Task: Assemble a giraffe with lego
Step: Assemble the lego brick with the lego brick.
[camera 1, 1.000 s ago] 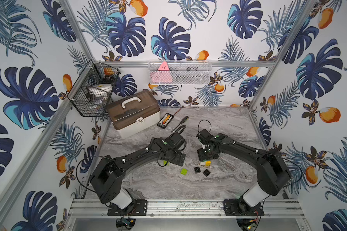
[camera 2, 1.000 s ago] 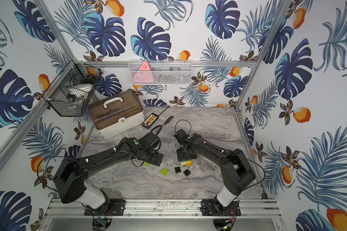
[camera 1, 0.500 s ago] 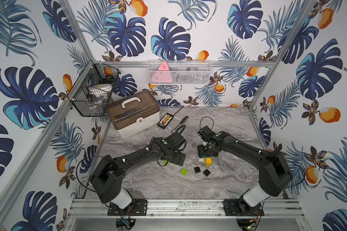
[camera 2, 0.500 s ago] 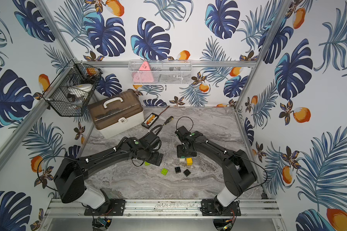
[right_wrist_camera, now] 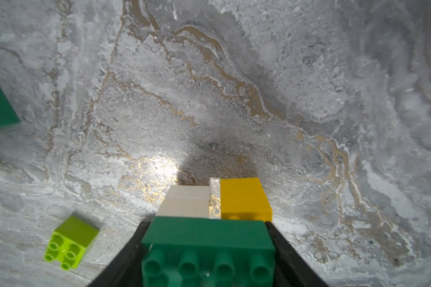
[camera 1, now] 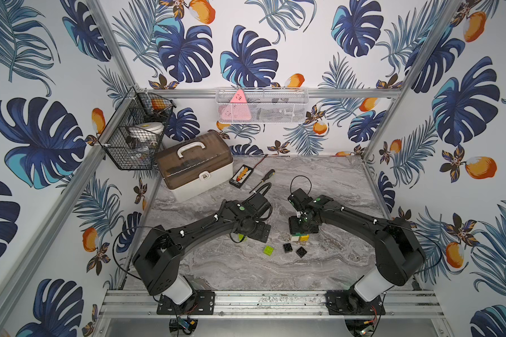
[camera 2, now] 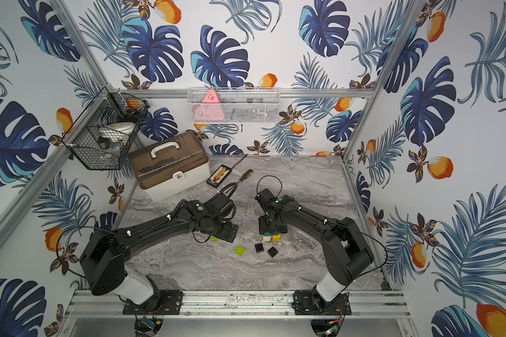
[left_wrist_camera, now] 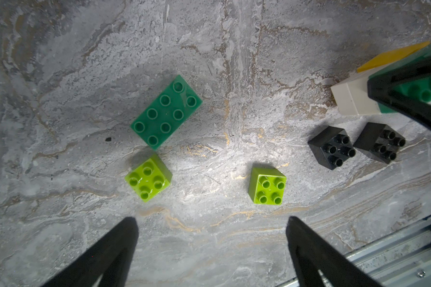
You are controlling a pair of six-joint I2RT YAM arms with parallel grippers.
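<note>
My right gripper (right_wrist_camera: pixel 207 223) is shut on a dark-green rectangle brick (right_wrist_camera: pixel 207 238), which sits over a white stack (right_wrist_camera: pixel 184 202) and a yellow stack (right_wrist_camera: pixel 244 198) standing side by side on the table; I cannot tell whether it is pressed on. In both top views they show just under that gripper (camera 1: pixel 303 229), white (camera 1: pixel 295 237) and yellow (camera 2: pixel 276 237). My left gripper (left_wrist_camera: pixel 210 221) hangs open above the table with nothing between its fingers. Beyond it lie a second dark-green brick (left_wrist_camera: pixel 166 113), two lime bricks (left_wrist_camera: pixel 148 176) (left_wrist_camera: pixel 268 185) and two black bricks (left_wrist_camera: pixel 331 147) (left_wrist_camera: pixel 380 141).
A brown-lidded toolbox (camera 1: pixel 195 163) stands at the back left, with a small tester (camera 1: pixel 241 176) and a screwdriver (camera 1: pixel 265 178) beside it. A black wire basket (camera 1: pixel 135 131) and a white mesh shelf (camera 1: pixel 260 105) hang on the walls. An aluminium rail (camera 1: pixel 260 300) runs along the front.
The right gripper with the dark-green brick has shifted slightly over the white and yellow bricks. The left arm has not moved.
</note>
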